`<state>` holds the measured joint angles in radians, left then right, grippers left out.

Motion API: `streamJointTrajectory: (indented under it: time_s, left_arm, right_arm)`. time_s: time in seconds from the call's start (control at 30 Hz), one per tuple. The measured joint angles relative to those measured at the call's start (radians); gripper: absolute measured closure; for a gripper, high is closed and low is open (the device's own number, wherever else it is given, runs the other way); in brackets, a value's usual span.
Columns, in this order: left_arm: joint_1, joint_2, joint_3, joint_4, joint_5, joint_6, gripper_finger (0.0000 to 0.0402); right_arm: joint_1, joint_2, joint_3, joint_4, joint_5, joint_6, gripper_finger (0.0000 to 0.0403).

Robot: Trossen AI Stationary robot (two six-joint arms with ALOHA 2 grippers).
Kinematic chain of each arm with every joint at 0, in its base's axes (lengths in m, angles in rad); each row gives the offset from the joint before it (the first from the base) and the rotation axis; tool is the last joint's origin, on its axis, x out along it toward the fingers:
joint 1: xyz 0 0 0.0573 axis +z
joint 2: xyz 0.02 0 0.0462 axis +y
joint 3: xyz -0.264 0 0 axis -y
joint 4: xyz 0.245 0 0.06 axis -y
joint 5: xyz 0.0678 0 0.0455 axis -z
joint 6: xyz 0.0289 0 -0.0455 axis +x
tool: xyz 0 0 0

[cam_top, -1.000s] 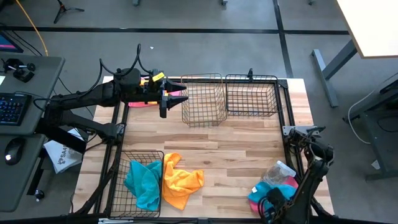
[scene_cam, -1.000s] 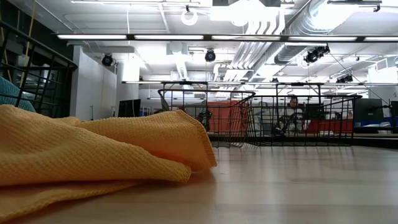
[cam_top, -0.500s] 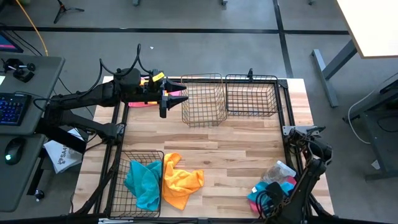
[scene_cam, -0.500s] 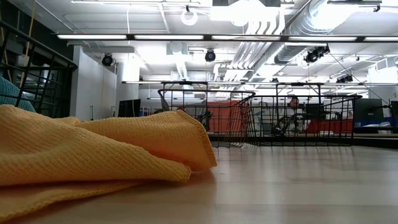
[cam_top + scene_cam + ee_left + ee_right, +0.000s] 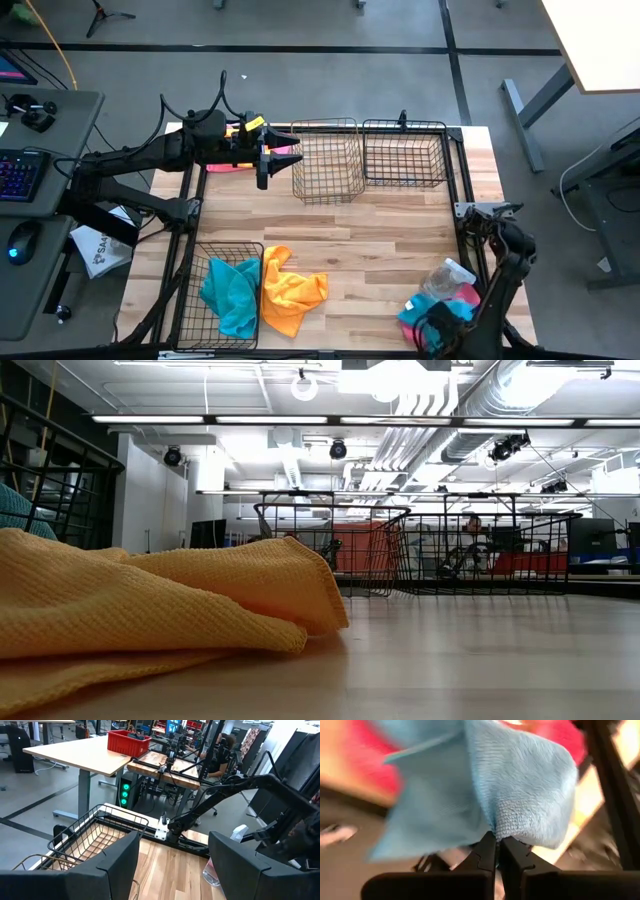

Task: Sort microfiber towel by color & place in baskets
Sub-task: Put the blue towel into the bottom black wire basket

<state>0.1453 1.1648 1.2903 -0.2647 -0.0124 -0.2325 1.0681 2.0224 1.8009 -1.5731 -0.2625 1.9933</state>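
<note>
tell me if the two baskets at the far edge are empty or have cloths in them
Empty. In the high view both far baskets show only wire grid with bare table through it; the near-left basket holds a turquoise cloth.

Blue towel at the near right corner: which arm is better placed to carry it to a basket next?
The right. Its gripper is shut on the blue towel. The left gripper hangs open at the far left, beside the far baskets, holding nothing.

— What does the right gripper (image 5: 497, 841) hold?
— A fold of the blue towel (image 5: 520, 785), pinched between its closed fingertips.
— Anything behind the towel?
— Pink cloth (image 5: 560, 732), blurred, at its far edge.
</note>
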Motion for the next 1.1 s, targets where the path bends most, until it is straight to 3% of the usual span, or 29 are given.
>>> streamJointTrajectory:
  time_s: [0.17, 0.37, 0.53, 0.73, 0.93, 1.1]
  left_arm:
    - [0.0, 0.0, 0.0, 0.001, -0.001, 0.0, 0.0174]
    - [0.0, 0.0, 0.0, 0.03, -0.004, 0.0, 0.0174]
    - [0.0, 0.0, 0.0, 0.056, -0.003, 0.007, 0.0174]
    - [0.0, 0.0, 0.0, 0.06, 0.0, 0.026, 0.0174]
    - [0.0, 0.0, 0.0, 0.117, 0.0, 0.026, 0.0174]
    - [-0.002, -0.024, 0.0, 0.087, 0.036, 0.025, 0.0174]
  right_arm:
    - [0.015, -0.001, 0.255, 0.003, 0.134, -0.186, 0.0399]
    - [-0.012, -0.006, 0.559, 0.011, 0.461, -0.432, 0.0401]
    - [-0.109, -0.136, 0.466, 0.043, 0.654, -0.607, 0.0402]
    - [-0.28, -0.213, 0.463, 0.059, 0.797, -1.022, 0.0402]
    - [-0.48, -0.237, 0.465, 0.262, 0.822, -1.488, 0.0402]
    - [-0.639, -0.237, 0.442, 0.494, 0.693, -1.773, 0.0403]
